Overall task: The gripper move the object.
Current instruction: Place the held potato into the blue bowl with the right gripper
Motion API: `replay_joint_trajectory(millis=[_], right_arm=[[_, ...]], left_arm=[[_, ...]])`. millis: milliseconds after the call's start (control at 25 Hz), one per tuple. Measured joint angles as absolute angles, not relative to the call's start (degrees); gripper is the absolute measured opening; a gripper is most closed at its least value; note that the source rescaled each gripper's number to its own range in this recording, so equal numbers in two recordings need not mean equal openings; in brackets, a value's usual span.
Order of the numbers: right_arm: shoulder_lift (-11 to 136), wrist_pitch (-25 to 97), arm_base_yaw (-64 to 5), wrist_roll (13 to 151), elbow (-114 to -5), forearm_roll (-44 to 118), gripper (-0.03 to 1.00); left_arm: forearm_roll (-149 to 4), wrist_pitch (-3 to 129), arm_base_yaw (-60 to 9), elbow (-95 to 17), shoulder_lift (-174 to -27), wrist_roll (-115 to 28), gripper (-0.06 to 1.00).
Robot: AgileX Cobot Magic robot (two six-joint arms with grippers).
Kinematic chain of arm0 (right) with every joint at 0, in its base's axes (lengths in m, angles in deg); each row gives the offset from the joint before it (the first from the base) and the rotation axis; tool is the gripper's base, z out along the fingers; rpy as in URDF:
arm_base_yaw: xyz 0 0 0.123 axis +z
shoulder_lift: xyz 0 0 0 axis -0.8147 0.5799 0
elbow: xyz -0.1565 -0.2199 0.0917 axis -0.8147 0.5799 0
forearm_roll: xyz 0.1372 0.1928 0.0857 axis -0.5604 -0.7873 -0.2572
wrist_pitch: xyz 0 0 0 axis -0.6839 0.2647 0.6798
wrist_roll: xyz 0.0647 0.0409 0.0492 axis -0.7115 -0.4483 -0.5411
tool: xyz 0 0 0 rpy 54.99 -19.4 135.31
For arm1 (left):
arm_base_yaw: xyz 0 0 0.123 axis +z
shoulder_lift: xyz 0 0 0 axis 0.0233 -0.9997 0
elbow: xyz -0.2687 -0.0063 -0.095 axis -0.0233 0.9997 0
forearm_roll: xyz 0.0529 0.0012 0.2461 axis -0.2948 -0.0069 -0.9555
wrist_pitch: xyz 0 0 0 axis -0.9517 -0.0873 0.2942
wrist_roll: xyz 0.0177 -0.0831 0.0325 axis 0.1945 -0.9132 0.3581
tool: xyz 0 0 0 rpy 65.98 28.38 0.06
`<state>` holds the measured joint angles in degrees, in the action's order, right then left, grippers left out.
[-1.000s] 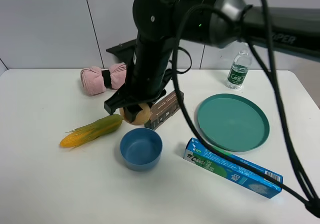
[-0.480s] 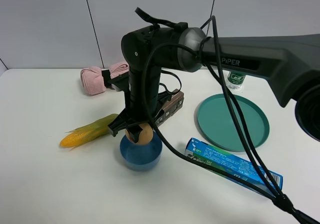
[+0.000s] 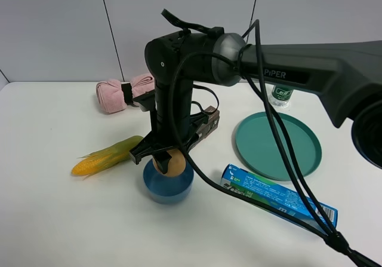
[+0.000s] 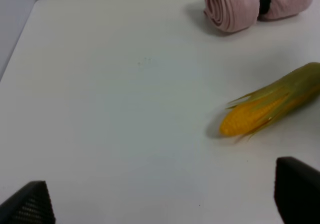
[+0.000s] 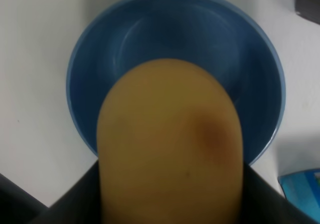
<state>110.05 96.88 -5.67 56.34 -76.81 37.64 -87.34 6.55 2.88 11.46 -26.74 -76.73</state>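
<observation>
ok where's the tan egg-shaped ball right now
In the exterior high view the ball is left of centre, gripped by the right hand directly over the blue bowl. The corn cob lies just to its left.

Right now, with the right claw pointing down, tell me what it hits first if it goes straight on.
The blue bowl. The right claw, shut on the object, hangs right over it, so the object would likely touch the bowl's floor first; remaining gap is unclear.
</observation>
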Motion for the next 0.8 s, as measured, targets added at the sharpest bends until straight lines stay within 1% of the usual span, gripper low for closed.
replay_joint_trajectory(millis=[440,480,560,720,760,800], right_arm=[[110.0,96.9,-5.7,53.5,-76.8,37.6,0.0],[110.0,96.9,-5.7,53.5,-76.8,37.6,0.02],[110.0,96.9,-5.7,53.5,-76.8,37.6,0.14],[110.0,96.9,-5.7,53.5,-76.8,37.6,0.62],[110.0,96.9,-5.7,53.5,-76.8,37.4,0.71],[110.0,96.9,-5.7,53.5,-76.8,36.9,0.76]], left_arm=[[-87.3,6.5,2.9,11.5,-26.7,-76.7,1.0],[-87.3,6.5,2.9,11.5,-26.7,-76.7,1.0],[-87.3,6.5,2.9,11.5,-26.7,-76.7,1.0],[-87.3,6.5,2.9,11.5,-26.7,-76.7,1.0],[-87.3,6.5,2.9,11.5,-26.7,-76.7,1.0],[-87.3,6.5,2.9,11.5,-26.7,-76.7,1.0]])
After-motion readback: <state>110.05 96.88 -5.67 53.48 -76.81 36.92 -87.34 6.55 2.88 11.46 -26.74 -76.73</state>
